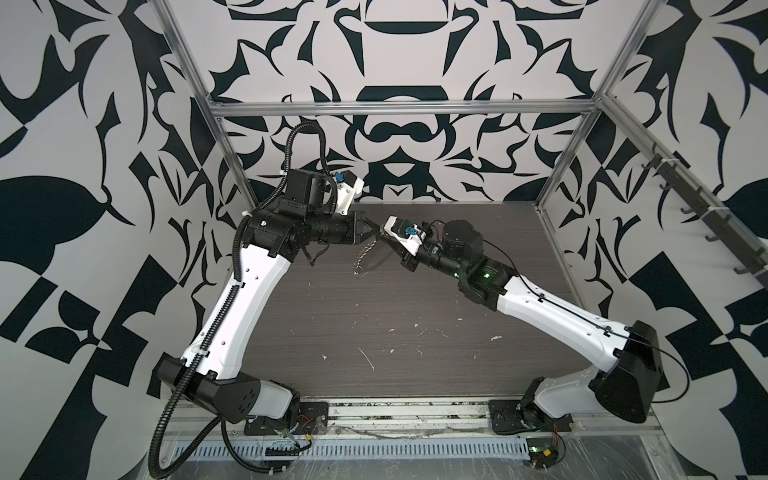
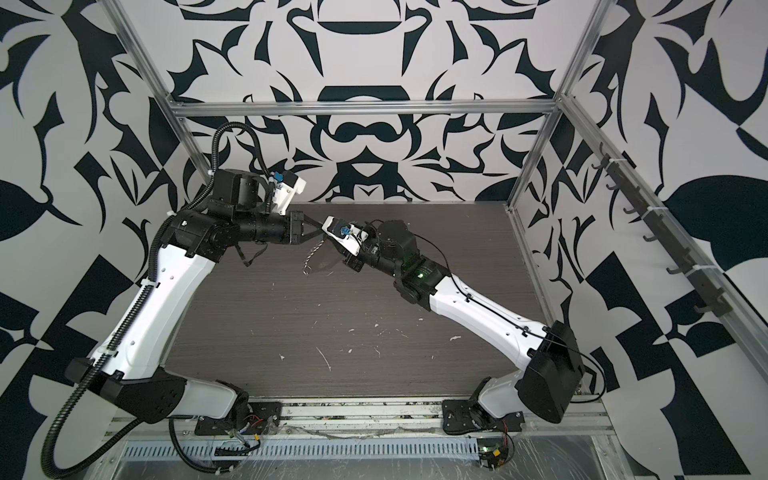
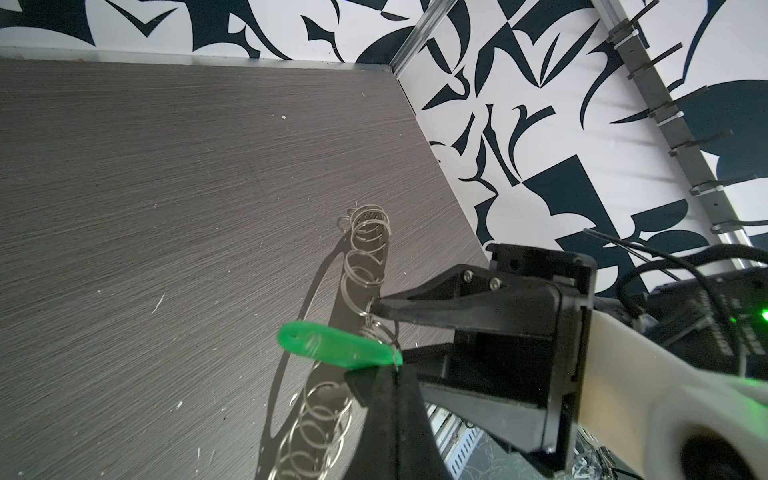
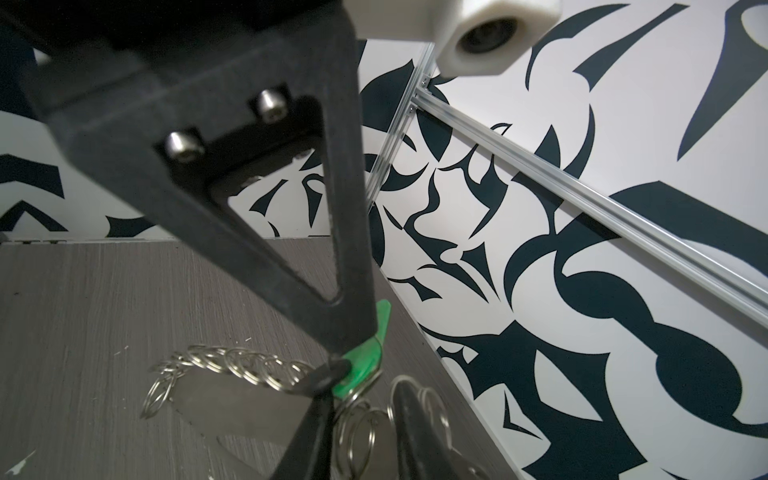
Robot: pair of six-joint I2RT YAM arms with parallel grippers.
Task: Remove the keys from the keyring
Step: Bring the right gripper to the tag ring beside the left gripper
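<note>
Keys (image 3: 332, 344), showing as a bright green rounded plastic tag, were clamped at one end between the pressed-together fingers of the left gripper (image 1: 375, 230), raised above the dark wood-grain table (image 1: 374, 332). Just beside it, the right gripper (image 3: 388, 330) had its fingers somewhat apart around part of the keyring (image 3: 362, 266), a thin loop strung with small shiny silver rings that dangled below both grippers.

Scuffed dark tabletop (image 1: 374, 332), patterned walls (image 1: 395, 50)

1 grn tag (image 3: 336, 345), 1 keyring (image 3: 353, 270) (many rings (image 3: 369, 227))
</note>
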